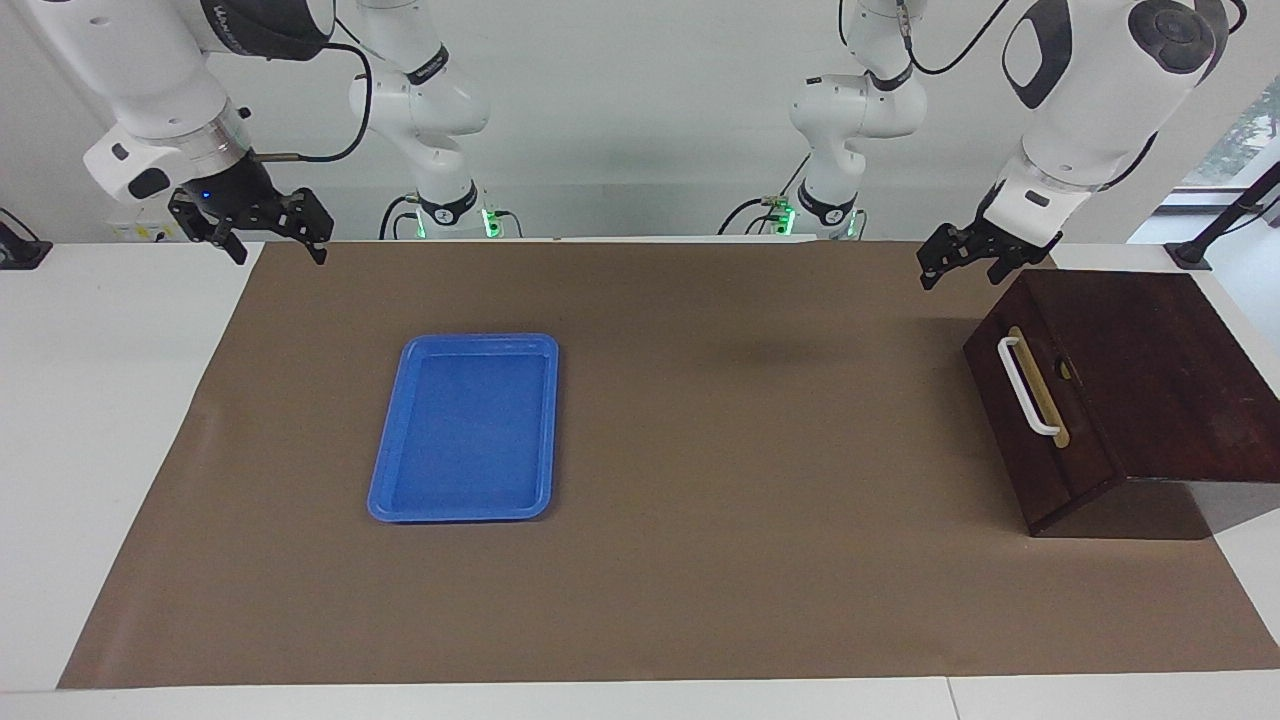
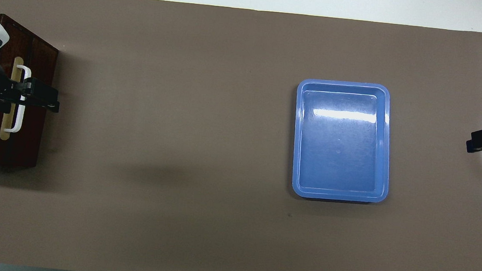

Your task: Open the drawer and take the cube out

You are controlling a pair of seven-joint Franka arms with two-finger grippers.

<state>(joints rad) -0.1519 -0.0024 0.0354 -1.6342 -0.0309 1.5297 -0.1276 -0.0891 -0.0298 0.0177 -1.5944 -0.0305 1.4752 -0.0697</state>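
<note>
The white table [image 1: 100, 420] is covered over most of its top by a brown mat [image 1: 750, 560]. A blue tray [image 1: 465, 430] is laid flat on the mat toward the right arm's end. A dark wooden box [image 1: 1140, 400] is set at the left arm's end, its drawer [image 1: 1040, 420] shut.

White table [image 1: 110, 420] under a brown mat [image 1: 700, 560], plain white wall [image 1: 640, 110], window [image 1: 1235, 140] at one end
</note>
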